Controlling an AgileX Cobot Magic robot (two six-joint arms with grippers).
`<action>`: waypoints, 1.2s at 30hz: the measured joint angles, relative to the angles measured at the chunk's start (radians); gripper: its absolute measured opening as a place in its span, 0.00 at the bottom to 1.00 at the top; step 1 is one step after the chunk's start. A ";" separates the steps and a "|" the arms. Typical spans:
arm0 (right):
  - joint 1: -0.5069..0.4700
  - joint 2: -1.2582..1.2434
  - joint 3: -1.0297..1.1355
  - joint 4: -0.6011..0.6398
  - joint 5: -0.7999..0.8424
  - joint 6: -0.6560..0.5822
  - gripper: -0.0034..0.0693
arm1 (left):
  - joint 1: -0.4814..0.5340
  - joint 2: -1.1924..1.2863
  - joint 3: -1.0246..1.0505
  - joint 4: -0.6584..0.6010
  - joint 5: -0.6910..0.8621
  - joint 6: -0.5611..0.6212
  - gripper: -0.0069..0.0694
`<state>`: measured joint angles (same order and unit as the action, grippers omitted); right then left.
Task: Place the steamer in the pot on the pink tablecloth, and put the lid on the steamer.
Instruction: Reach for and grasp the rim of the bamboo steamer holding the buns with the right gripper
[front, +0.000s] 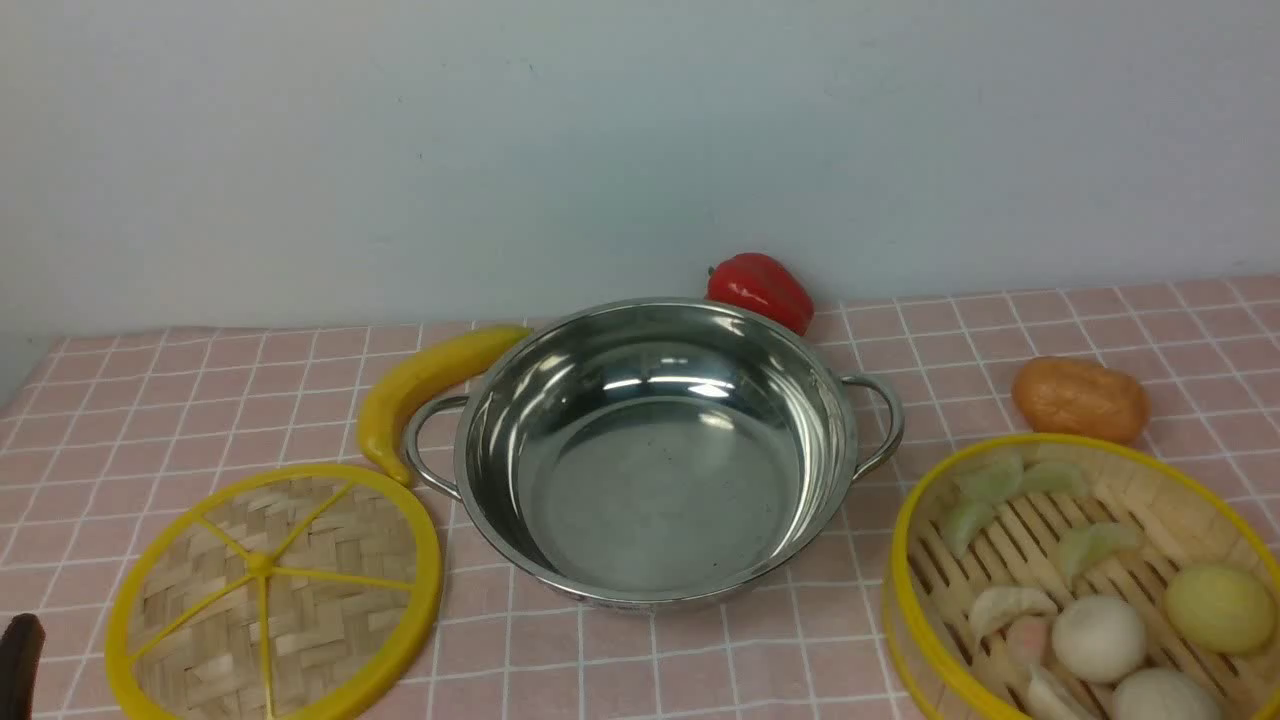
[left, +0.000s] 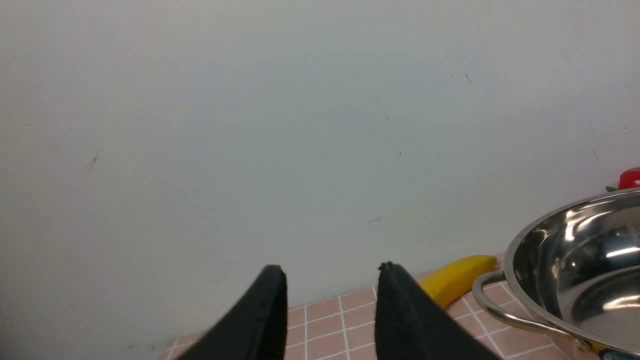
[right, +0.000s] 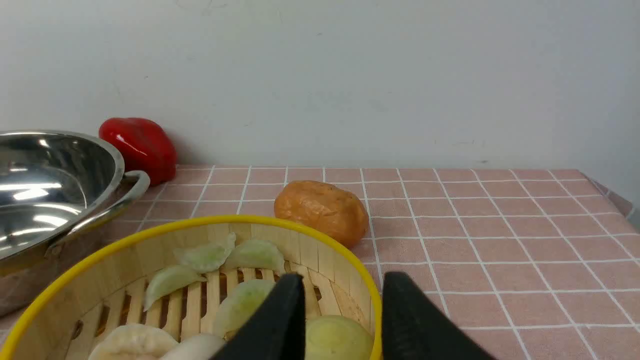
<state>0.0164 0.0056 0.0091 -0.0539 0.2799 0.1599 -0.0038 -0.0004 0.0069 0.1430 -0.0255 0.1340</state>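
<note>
The shiny steel pot stands empty in the middle of the pink tablecloth. The flat woven lid lies to the left of it. The steamer, with toy dumplings and buns inside, stands to the right of the pot at the front. My left gripper is open and empty, above the cloth left of the pot; only a dark tip of it shows in the front view. My right gripper is open and held in the air near the steamer.
A yellow banana lies against the pot's left handle. A red pepper sits behind the pot by the wall. An orange-brown toy food lies just behind the steamer. The cloth's right edge drops off.
</note>
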 joint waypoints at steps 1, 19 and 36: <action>0.000 0.000 0.000 0.000 0.000 0.000 0.38 | 0.000 0.000 0.000 0.000 0.000 0.000 0.41; 0.000 0.000 0.000 0.000 0.000 0.000 0.38 | 0.000 0.000 0.000 0.000 0.000 0.000 0.41; 0.000 0.000 0.000 0.121 -0.228 -0.007 0.38 | 0.000 0.000 0.001 -0.001 -0.146 -0.069 0.41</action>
<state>0.0164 0.0056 0.0091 0.0670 0.0523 0.1531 -0.0038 -0.0004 0.0077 0.1421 -0.1714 0.0647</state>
